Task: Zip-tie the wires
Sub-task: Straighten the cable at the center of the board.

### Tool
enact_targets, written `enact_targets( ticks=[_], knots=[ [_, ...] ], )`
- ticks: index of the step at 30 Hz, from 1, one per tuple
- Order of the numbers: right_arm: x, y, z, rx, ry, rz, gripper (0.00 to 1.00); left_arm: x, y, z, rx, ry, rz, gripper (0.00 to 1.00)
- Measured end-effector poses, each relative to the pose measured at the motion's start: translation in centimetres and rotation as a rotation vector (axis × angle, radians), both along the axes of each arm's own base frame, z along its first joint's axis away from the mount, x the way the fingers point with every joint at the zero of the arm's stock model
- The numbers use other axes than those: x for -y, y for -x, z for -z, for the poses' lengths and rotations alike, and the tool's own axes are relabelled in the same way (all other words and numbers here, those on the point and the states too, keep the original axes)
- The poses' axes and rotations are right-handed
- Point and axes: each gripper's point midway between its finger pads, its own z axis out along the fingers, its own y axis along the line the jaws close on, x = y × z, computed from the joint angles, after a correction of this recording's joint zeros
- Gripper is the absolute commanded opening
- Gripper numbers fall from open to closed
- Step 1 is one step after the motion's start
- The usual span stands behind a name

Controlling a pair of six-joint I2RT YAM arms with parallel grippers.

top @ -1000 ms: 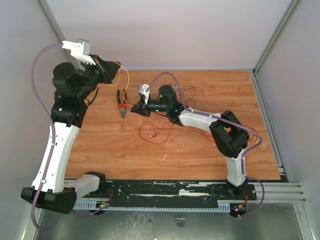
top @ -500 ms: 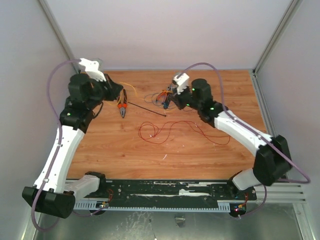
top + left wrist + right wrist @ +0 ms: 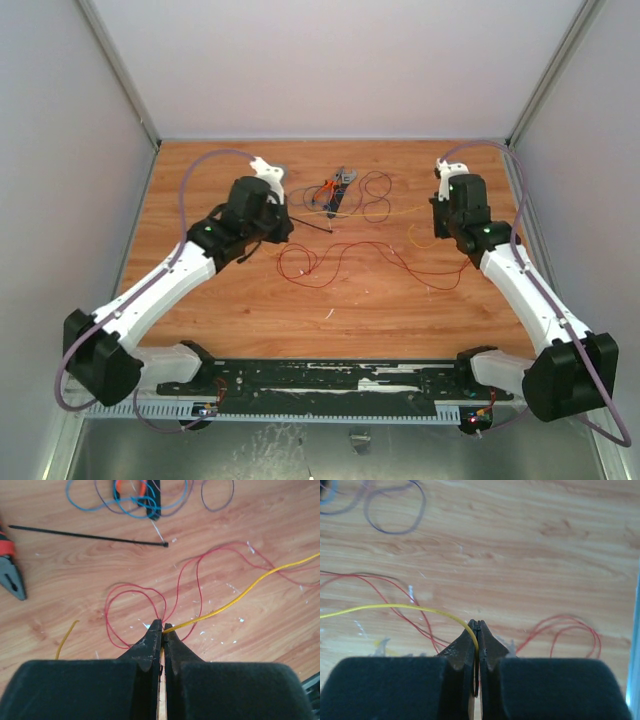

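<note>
Left wrist: we clamp yellow wire [image 3: 235, 599] in left gripper [image 3: 161, 630], right gripper [image 3: 477, 627] likewise; zip tie [image 3: 88, 535] upper left unused, wires [image 3: 310, 265] loose, nothing tied.

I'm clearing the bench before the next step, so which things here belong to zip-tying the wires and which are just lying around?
For the job:
- yellow wire, pinched by both the left gripper and the right gripper
- red wires, lying loose
- black zip tie, untouched

Just lying about:
- orange-handled pliers
- small white scraps
</note>
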Motion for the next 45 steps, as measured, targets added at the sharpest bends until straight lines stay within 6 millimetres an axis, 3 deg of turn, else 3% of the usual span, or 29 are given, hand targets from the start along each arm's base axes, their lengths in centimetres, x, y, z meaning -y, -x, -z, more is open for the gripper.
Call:
enact_targets(
  ticks=[5,18,31,38,45],
  knots=[
    [2.0,1.3,2.5,-0.093,0.059,0.074,0.0,2.5,0.6,3.8,-0.07,-0.067,0.044,0.0],
    [2.7,2.8,9.5,-0.357,0.146,0.089,0.0,3.5,0.5,12.2,-0.223,-0.234,0.054,0.0],
    [2.7,3.5,13.7,-0.502,0.178,0.076,0.08,3.9,-0.4,16.5,-0.288,-0.33,0.069,0.0],
    [2.6,3.2,14.7,-0.535,0.191,0.073,0.15,3.8,-1.3,17.5,-0.285,-0.373,0.063,0.14],
    [2.5,2.3,14.5,-0.527,0.194,0.072,0.24,3.3,-1.5,18.7,-0.294,-0.418,0.053,0.34]
  ],
)
